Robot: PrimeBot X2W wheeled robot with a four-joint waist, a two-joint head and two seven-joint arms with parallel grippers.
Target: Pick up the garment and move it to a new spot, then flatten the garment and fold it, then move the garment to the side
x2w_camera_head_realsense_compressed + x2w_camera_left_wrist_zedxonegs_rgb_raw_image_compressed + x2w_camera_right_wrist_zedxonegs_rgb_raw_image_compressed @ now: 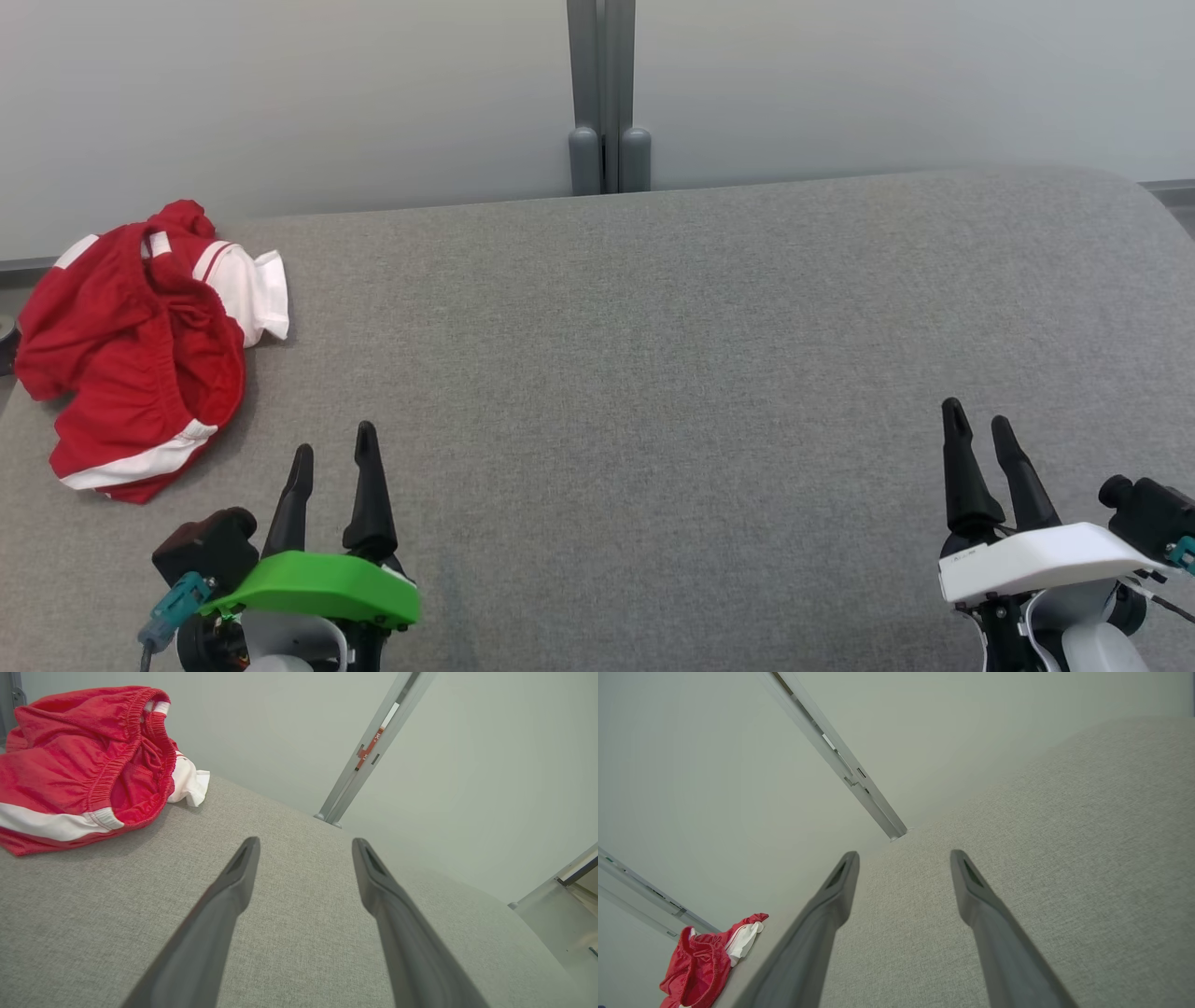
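Grey fabric surface, one crumpled red-and-white garment far left, one left gripper, one right gripper, both empty, spread wide

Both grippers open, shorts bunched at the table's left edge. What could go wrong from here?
1. The shorts lie at the left edge of the table, so a nudge from the left gripper may push them off.
2. They are crumpled in layers. A pinch may catch only one layer and lift them twisted, which would make flattening harder.
3. The right gripper sits far across the table, so a two-handed lift would likely need a long reach.
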